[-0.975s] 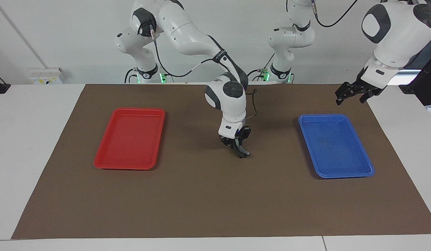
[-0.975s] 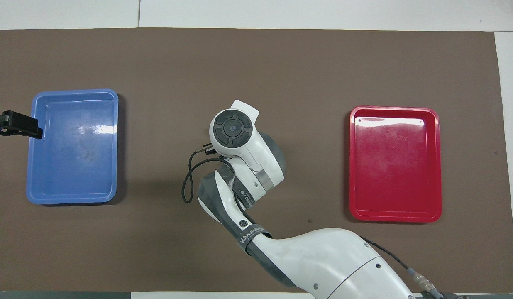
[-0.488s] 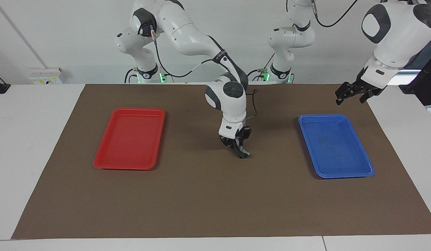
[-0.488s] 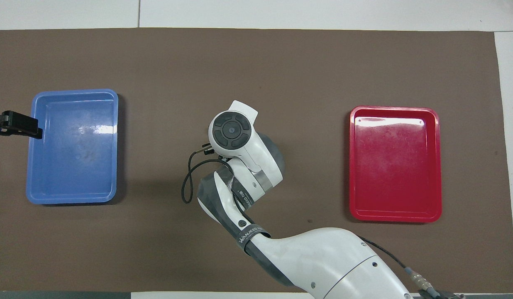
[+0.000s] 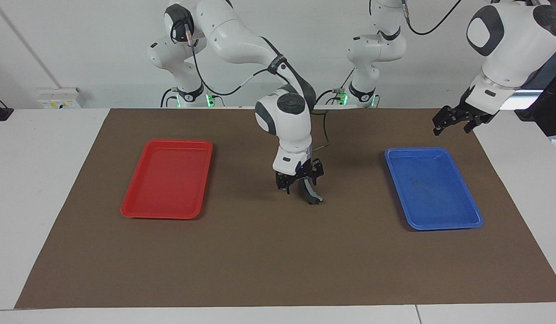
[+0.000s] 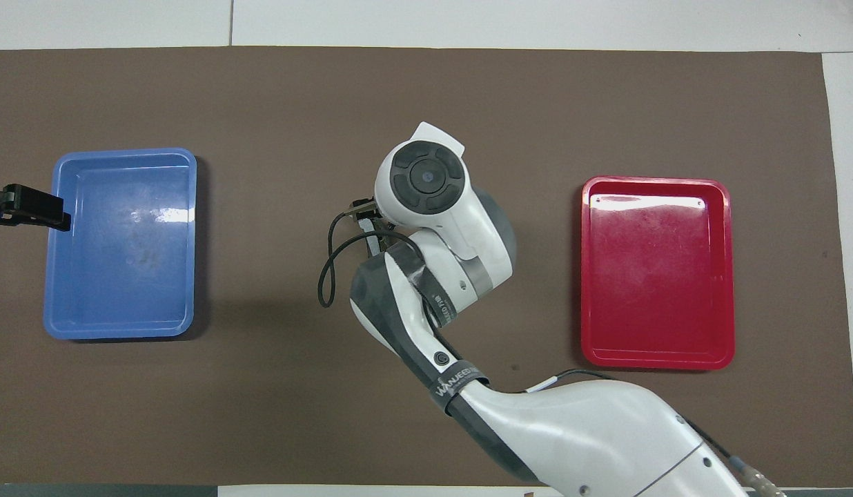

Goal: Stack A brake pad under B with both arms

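- Dark-grey curved brake pad (image 5: 312,194) with a pale edge at its lower end sits below the tips of the right gripper (image 5: 300,185). This is on the middle of the brown paper mat (image 5: 260,261), between the red plastic tray (image 5: 161,216) and the blue plastic tray (image 5: 444,226).
- I cannot tell whether this is A, B, or one lying on the other. From overhead the arm hides it.
- The right fingers have let the pad go. The pad rests on the mat.
- The left gripper (image 5: 452,126) waits with its fingers spread and empty, above the mat's edge by the blue tray.
- Risk: if the pad is still pinched near one end, it may swing or slip out when the arm lifts.
- Risk: if it is only propped up, a finger brushing it on the way up could tip it or push a stack out of line.
- Risk: both trays hold nothing and no second pad shows, so the stacking order cannot be checked from here.
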Robot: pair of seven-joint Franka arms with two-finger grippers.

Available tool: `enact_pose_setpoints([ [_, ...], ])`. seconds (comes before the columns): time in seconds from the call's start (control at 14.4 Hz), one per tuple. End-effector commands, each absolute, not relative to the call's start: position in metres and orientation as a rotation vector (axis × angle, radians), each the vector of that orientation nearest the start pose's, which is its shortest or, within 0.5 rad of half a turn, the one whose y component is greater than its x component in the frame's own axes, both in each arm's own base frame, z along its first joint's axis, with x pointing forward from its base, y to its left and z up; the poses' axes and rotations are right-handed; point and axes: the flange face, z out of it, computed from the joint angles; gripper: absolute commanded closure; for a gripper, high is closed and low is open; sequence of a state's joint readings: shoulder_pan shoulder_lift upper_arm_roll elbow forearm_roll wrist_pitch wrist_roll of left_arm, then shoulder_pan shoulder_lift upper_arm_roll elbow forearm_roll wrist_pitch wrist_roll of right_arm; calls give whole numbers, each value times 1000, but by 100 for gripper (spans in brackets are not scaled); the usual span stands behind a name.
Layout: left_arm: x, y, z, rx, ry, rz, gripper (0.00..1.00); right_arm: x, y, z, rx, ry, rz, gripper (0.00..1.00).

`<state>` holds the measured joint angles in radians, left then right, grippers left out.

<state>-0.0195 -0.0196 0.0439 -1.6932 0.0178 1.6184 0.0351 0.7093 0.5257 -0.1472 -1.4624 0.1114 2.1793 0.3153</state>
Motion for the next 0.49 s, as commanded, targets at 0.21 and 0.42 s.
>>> enact_pose_setpoints([
  [0.21,540,18,584,-3124,24,94,0,613,222,507,-3149,-195,-59,1],
  [0.42,540,18,584,-3124,22,94,0,606,123,538,-3184,-163,65,1],
])
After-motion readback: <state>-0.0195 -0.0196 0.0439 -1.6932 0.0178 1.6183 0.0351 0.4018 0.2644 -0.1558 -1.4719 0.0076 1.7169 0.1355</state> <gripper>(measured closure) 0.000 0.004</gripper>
